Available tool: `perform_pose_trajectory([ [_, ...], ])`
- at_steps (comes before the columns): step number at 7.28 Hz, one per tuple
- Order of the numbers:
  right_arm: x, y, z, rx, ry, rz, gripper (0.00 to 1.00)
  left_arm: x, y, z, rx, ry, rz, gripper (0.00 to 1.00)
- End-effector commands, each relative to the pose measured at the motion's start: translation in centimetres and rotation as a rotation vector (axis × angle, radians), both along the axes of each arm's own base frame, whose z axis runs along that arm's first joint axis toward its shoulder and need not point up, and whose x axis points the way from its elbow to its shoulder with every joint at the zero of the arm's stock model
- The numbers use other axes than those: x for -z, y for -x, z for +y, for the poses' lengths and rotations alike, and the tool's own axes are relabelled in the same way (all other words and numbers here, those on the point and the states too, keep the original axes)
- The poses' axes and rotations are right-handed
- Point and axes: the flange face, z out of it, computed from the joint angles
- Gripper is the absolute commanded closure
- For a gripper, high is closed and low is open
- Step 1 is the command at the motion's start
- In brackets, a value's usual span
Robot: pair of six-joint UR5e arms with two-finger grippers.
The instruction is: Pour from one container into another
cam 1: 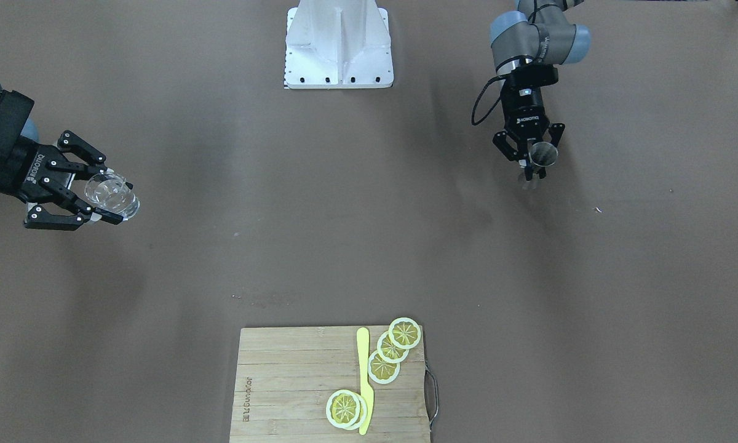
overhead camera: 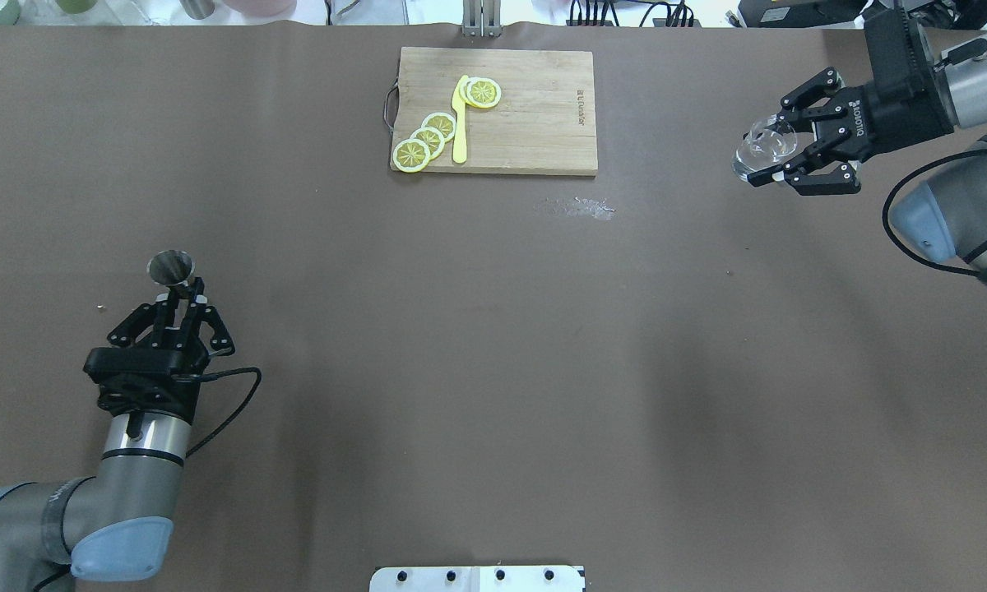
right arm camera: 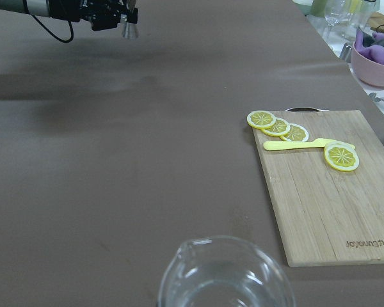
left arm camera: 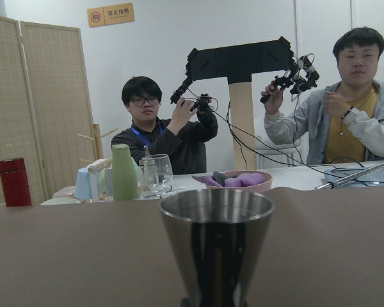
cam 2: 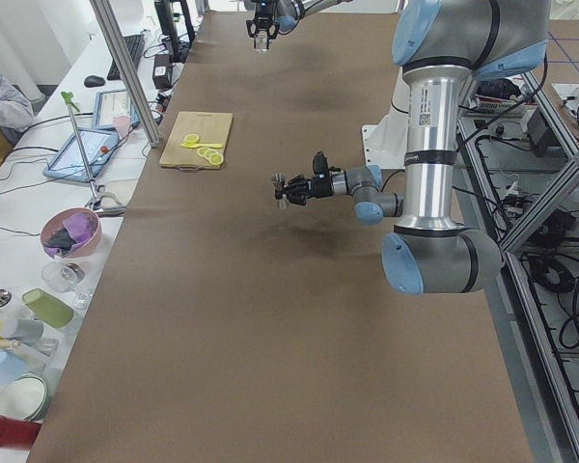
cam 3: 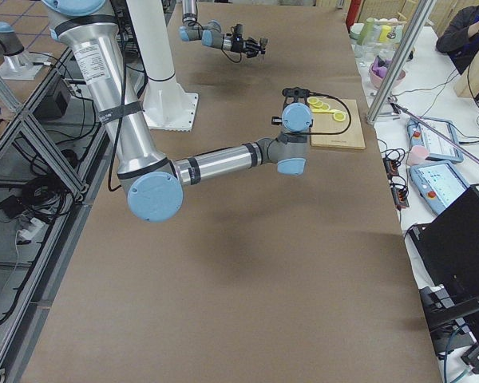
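At overhead left, the jigger [overhead camera: 170,267] is clamped in the left hand [overhead camera: 183,289], long axis vertical, mouth up; at upper right, the glass [overhead camera: 755,152] is gripped by the right hand [overhead camera: 771,151].

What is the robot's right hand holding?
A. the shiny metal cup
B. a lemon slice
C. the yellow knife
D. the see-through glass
D: the right gripper is shut on the clear glass; the metal jigger is in the left gripper, and the lemon slices and yellow knife lie on the cutting board.
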Motion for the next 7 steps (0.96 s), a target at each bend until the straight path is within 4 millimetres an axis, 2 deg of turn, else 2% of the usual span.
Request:
perform_pose_trajectory([
  [1, 1.9, -0.2, 0.9, 0.004, -0.009, -0.004, 1.00, 6.8, -1.3, 0.0, -0.063, -0.038, 0.136, 1.00],
  [2, 2.8, -0.6, 1.4, 0.004, -0.028, -0.013, 1.00, 11.9, -3.6, -0.3, -0.090, -0.072, 0.112, 1.00],
  [3, 3.5, -0.8, 1.7, 0.005, -0.041, -0.020, 1.00, 13.9, -3.8, -0.8, -0.094, -0.096, 0.059, 1.00],
  [4, 4.3, -0.7, 2.1, 0.011, -0.045, -0.022, 1.00, 14.5, -3.7, -1.3, -0.106, -0.097, 0.054, 1.00],
  [6, 7.6, -0.1, 3.2, 0.047, 0.003, 0.001, 1.00, 19.3, -6.3, -2.4, -0.208, -0.129, -0.007, 1.00],
  [7, 7.9, 0.0, 3.3, 0.045, 0.008, 0.003, 1.00, 25.4, -9.2, -3.0, -0.263, -0.171, -0.016, 1.00],
])
